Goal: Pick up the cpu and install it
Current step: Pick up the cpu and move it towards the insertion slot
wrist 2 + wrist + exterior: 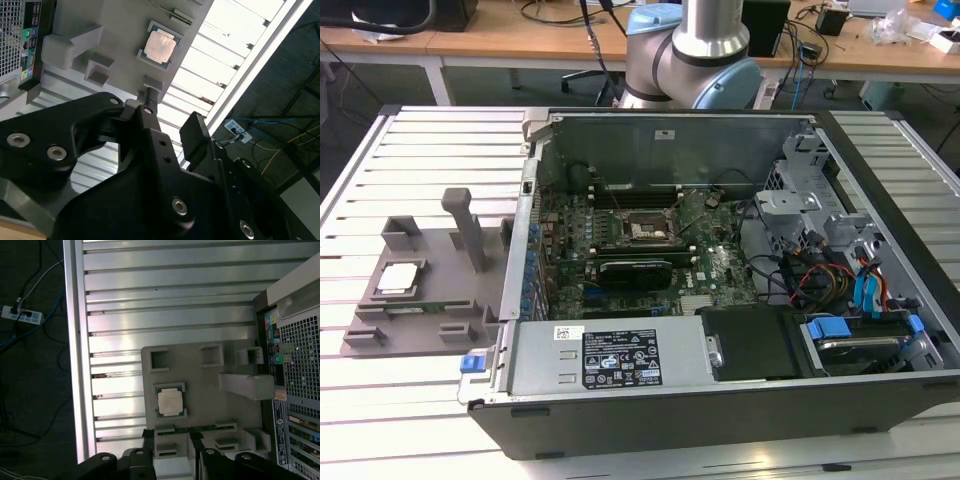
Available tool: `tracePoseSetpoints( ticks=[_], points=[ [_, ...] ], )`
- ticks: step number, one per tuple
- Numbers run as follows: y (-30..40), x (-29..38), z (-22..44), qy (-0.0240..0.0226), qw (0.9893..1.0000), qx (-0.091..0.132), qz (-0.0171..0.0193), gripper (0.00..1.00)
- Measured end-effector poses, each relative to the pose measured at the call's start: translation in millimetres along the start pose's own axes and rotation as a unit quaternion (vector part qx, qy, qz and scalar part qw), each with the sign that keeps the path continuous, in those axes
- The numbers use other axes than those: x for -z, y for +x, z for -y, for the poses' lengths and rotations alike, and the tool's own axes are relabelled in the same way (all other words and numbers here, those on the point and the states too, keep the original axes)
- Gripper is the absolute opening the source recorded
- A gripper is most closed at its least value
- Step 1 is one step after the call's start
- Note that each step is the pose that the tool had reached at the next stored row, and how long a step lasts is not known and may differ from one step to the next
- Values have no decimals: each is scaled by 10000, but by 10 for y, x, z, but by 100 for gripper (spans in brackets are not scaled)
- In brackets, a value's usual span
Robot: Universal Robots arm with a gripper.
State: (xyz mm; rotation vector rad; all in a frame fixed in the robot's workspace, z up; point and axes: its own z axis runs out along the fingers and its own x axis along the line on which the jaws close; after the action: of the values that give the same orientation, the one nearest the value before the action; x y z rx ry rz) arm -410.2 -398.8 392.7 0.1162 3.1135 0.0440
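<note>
The cpu [400, 278], a small square chip with a silvery top and dark green-blue rim, lies flat in a recess of the grey fixture tray [432, 305] at the exterior view's left, outside the computer case. Both wrist views look down on the cpu [170, 402] [160, 46] from well above. My gripper [172, 445] [172, 117] hangs high over the tray's edge, a short way off the chip. It is open, with nothing between its dark fingers [149, 440]. Inside the case, the dark square socket [645, 230] sits on the green motherboard.
The open computer case [720, 400] lies on a slatted aluminium table [380, 150], with a long black expansion card [635, 270] just in front of the socket. A tall grey post [470, 230] rises from the tray. The arm's base [695, 50] stands behind the case. Cables and drives crowd the case's right side.
</note>
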Motion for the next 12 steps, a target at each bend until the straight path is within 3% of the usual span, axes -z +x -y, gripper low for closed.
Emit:
tracePoseSetpoints(
  ticks=[1,2,5,8,12],
  points=[
    [1,0,0,0,10000,0,0,54],
    [2,0,0,0,10000,0,0,54],
    [3,0,0,0,10000,0,0,72],
    [6,-1,0,40,10000,0,4,72],
    [4,0,1,52,10000,2,4,72]
  ],
)
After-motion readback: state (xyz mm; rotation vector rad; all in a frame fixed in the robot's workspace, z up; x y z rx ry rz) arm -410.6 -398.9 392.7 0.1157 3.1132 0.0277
